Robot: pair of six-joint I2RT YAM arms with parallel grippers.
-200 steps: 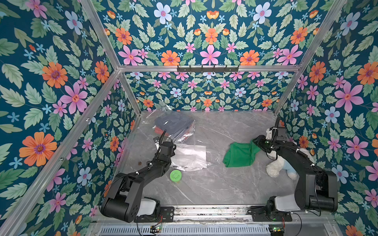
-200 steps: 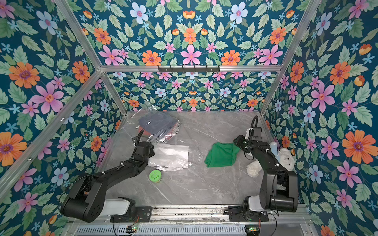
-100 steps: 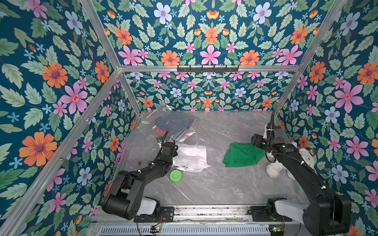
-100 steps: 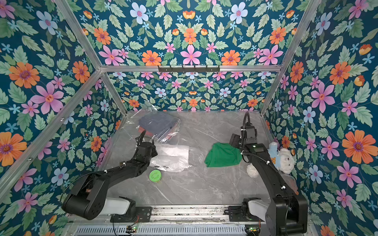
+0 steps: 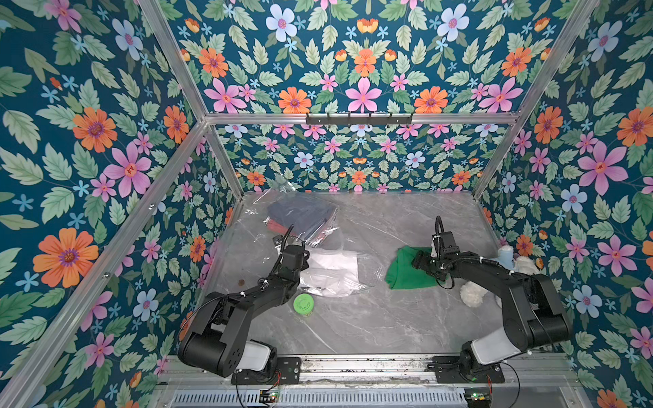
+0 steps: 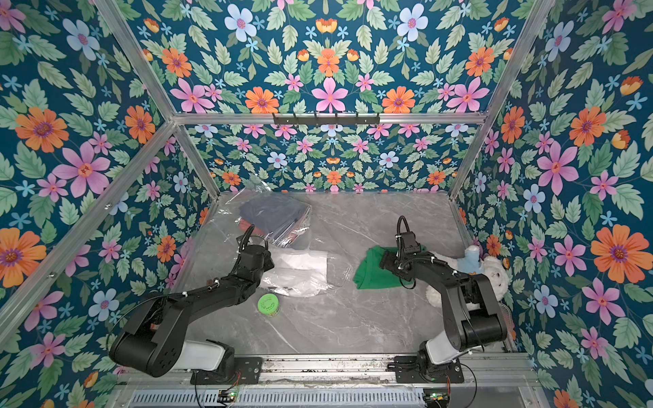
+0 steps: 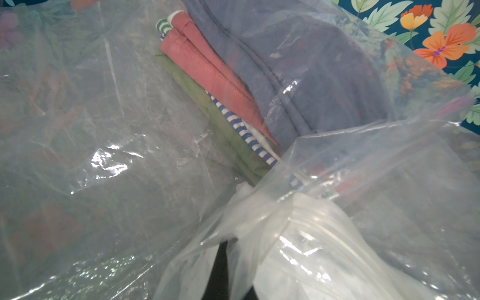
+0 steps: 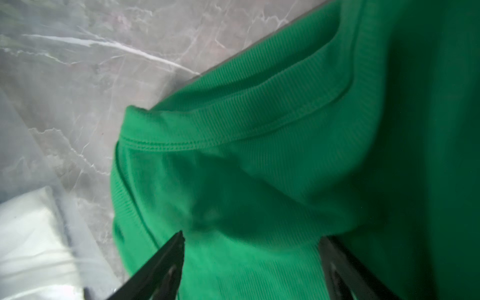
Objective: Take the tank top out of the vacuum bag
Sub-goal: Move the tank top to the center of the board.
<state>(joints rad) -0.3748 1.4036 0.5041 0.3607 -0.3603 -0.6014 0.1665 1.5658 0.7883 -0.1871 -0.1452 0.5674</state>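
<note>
Pinching a fold of the large clear crinkly plastic vacuum bag [image 7: 104, 155], my left hand [image 7: 220, 268] is fully closed on the bag's left side. A stack of folded clothes [image 7: 215, 70] in navy, salmon and stripes shows through the plastic farther off. My right hand [image 8: 250, 236] stands wide, its fingers straddling a bunched hem of the green ribbed tank top [image 5: 403, 272], gripping nothing. That top lies on the grey marbled worktop [image 5: 353, 325], right of the bag and outside it.
</note>
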